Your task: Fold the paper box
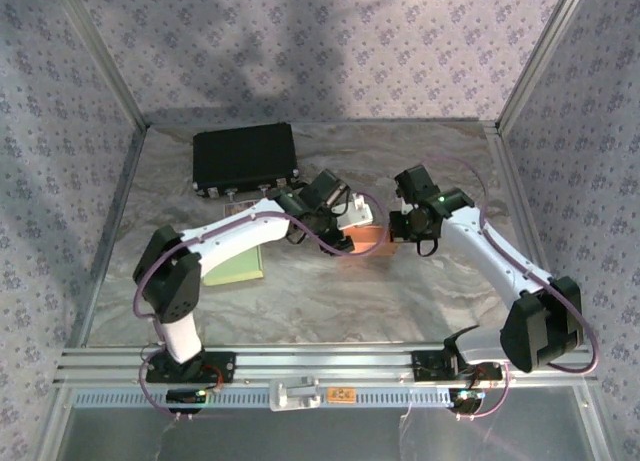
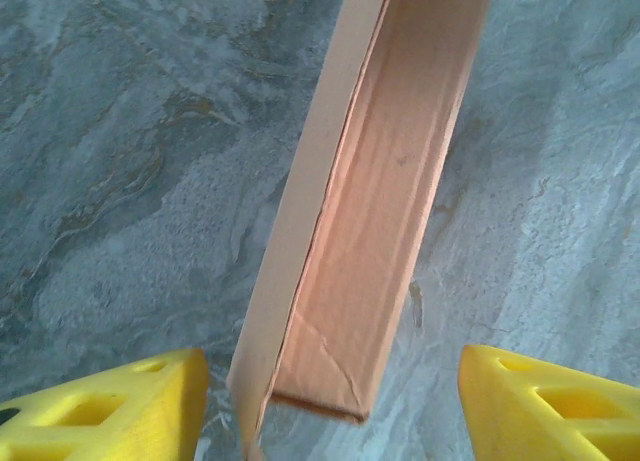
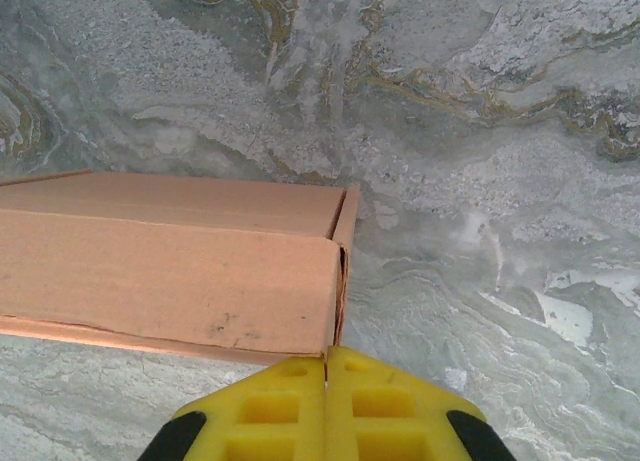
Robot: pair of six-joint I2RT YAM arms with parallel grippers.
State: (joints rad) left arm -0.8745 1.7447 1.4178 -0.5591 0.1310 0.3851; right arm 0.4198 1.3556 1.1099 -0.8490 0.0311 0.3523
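Left gripper [image 2: 330,381], jaws apart, straddles paper box [image 2: 370,231] wall, poised to fold. Right gripper [image 3: 328,396], fingers together, sits at box's 5 o'clock corner, likely bracing.

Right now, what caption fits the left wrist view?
Left gripper open, yellow fingers either side of the paper box.

The left arm [image 1: 235,236] and right arm [image 1: 495,256] wear white shells between bulky black joint housings, with purple cables [image 1: 140,281] looping along each. A green light [image 1: 437,198] glows near the right wrist. The left claw [image 2: 330,353] and right claw [image 3: 327,359] have yellow fingers [image 2: 110,411] with moulded pockets.
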